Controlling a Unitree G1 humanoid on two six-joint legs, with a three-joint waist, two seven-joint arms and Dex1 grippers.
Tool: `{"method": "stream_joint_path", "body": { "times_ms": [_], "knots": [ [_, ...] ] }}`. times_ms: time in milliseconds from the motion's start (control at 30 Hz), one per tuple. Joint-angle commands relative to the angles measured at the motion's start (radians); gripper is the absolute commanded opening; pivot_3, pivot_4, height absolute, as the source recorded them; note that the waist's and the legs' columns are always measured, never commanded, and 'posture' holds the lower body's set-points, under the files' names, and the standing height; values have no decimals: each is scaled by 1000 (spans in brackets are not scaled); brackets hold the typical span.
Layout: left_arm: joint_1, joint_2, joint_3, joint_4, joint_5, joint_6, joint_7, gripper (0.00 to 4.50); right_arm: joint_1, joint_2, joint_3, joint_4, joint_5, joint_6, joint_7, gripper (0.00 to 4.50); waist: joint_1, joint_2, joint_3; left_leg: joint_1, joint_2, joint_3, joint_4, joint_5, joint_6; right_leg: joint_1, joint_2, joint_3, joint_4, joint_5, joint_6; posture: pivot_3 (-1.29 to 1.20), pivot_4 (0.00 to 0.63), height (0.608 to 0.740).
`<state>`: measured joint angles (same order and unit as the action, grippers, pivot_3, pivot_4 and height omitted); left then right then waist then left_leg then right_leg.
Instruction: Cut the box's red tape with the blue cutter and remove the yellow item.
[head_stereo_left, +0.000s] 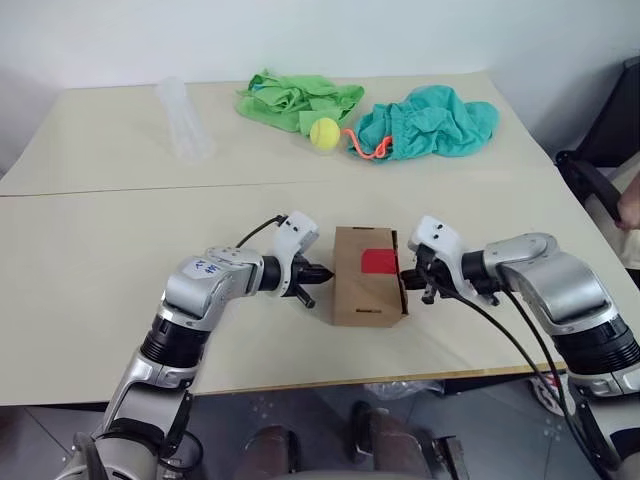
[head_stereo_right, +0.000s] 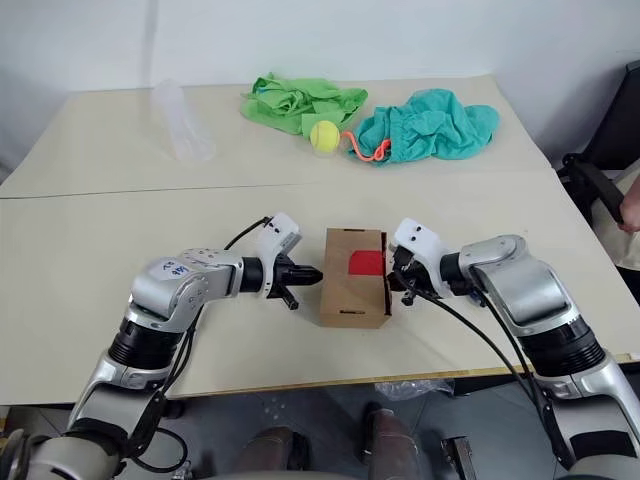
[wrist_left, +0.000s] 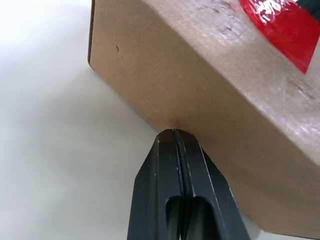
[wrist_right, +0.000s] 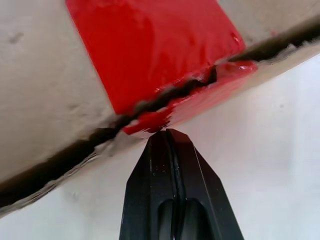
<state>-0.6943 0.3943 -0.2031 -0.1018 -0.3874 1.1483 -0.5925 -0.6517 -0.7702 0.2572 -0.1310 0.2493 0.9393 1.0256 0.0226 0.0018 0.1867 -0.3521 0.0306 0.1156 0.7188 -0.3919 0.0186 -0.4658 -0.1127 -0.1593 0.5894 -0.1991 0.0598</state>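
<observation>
As box (head_stereo_left: 366, 274) sits between closed left gripper (head_stereo_left: 322, 272), right gripper (head_stereo_left: 407, 277)

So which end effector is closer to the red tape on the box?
Right. The right end effector sits at the red tape edge; the left end effector presses the box on its opposite side.
</observation>
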Motion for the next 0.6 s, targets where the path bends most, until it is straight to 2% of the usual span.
{"method": "stream_joint_path", "body": {
  "times_ms": [33,200,300,433,600],
  "knots": [
    [-27,22,4,-11,0,-25,-22,0,-8,-12,-54,-13,-4,-3,-46,20,0,0,0,0,0,0,0,0,0,0,0,0,0,0,0,0,150,740],
    [-67,89,52,46,-15,-68,-82,0,12,-86,-175,-77,-20,5,-137,20,0,0,0,0,0,2,0,0,0,0,0,0,0,0,0,0,150,740],
    [-89,101,84,22,-100,-30,-167,0,10,-94,-262,-143,25,113,-174,589,0,0,0,0,0,2,0,0,0,0,0,0,-1,0,0,0,150,740],
    [-126,76,119,-2,-204,35,-228,0,-17,-62,-367,-240,81,280,-250,1943,0,0,0,-1,0,2,0,0,0,0,0,0,-1,0,0,0,150,740],
    [-163,27,80,55,-187,-3,-218,0,-53,61,-433,-372,152,491,-352,3672,0,0,0,0,0,2,0,0,-1,0,1,1,1,0,0,0,150,740]
  ]
}}
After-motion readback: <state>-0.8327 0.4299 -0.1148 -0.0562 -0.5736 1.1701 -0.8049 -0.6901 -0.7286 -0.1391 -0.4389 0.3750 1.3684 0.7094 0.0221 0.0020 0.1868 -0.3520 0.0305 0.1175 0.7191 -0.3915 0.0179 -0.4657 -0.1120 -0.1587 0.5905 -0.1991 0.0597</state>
